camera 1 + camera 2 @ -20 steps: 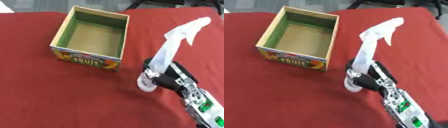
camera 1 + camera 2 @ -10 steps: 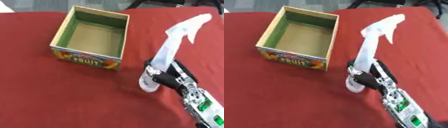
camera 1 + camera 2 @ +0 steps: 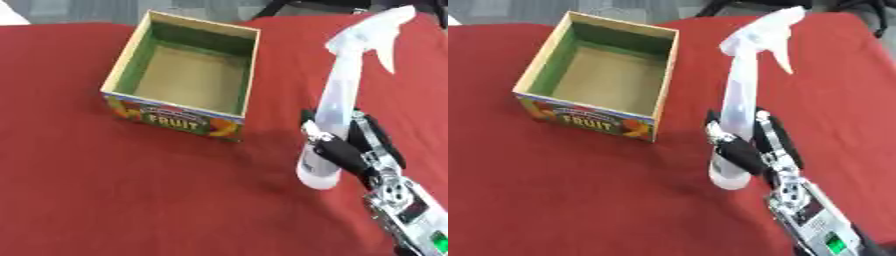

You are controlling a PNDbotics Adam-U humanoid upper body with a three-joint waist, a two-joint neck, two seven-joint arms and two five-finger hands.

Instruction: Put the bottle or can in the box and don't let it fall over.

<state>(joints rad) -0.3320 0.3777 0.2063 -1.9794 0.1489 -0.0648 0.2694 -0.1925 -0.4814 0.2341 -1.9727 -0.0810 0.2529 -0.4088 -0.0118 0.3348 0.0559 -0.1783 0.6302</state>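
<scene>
Right hand [image 3: 350, 150]: fingers curled round the spray bottle's [image 3: 337, 107] lower body.
Bottle: upright, right of the box [image 3: 188, 82].
Box: open-topped, on the red table [image 3: 105, 190].

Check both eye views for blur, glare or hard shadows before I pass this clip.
Left eye view: soft all over, the spray bottle and right hand smeared; faint shadow beside the box. Right eye view: equally soft, no glare on the red cloth.

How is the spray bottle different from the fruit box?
The spray bottle is tall, thin and whitish; the box is low, wide and colourful with a green inside. The bottle is held by the right hand; nothing touches the box. Both are upright over the red cloth.
</scene>
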